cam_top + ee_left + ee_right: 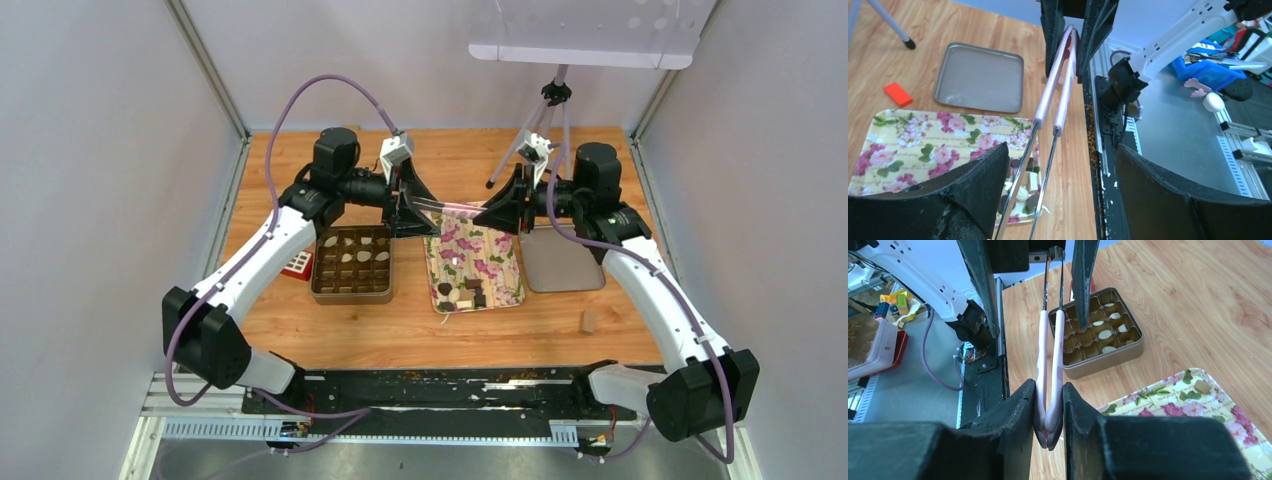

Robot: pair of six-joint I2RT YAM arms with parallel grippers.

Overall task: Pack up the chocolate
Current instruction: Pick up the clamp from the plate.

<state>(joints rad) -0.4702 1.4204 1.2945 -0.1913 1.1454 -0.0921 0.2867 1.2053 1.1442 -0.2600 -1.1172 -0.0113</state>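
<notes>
Pink-tipped metal tongs hang between my two grippers above the floral tray. My right gripper is shut on the pink tips of the tongs. My left gripper is open, and the metal arms of the tongs run between its wide-apart fingers without touching them. Several pieces of chocolate, dark and cream, lie at the tray's near end. A gold box with compartments holds a few cream pieces. One tan piece lies alone on the tray.
A grey metal lid lies right of the floral tray, with a small red block beside it. A red-and-white thing sits left of the box. A tan cylinder stands near the front right. A tripod stands at the back.
</notes>
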